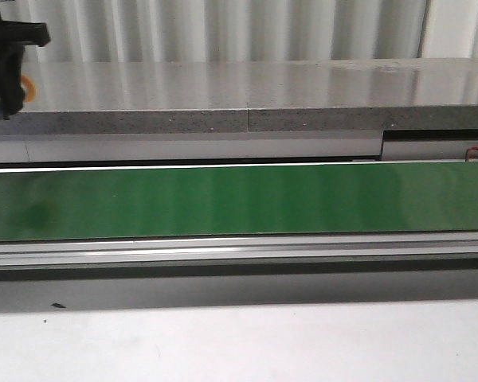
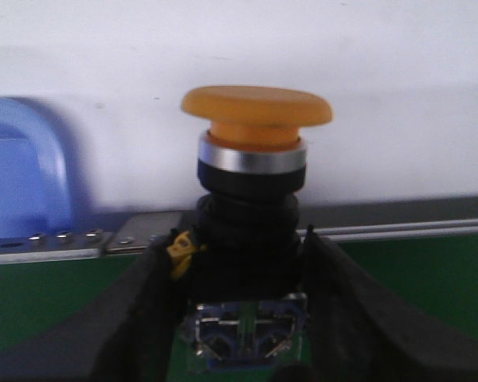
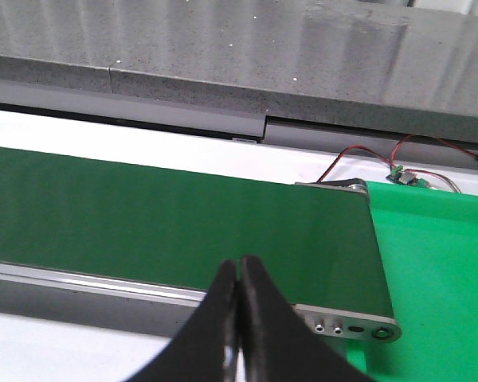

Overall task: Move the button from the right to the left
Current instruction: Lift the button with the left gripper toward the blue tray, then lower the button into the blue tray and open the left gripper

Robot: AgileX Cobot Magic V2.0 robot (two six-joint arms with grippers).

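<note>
The button (image 2: 256, 111) has a round yellow-orange cap, a silver ring, a black neck and a blue-and-grey boxy base. My left gripper (image 2: 247, 318) is shut on its body, one black finger on each side, and holds it on its side over the green belt. In the front view the left gripper (image 1: 8, 72) is at the far left, raised by the grey ledge, with a bit of the orange cap (image 1: 30, 87) showing beside it. My right gripper (image 3: 240, 267) is shut and empty, above the near rail of the belt close to its right end; it is out of the front view.
A long green conveyor belt (image 1: 239, 199) with metal rails runs across the table. A grey stone ledge (image 1: 223, 95) stands behind it. A blue container (image 2: 20, 175) sits beyond the belt's left end. Red-black wires and a small board (image 3: 402, 175) lie by a bright green mat (image 3: 438, 270).
</note>
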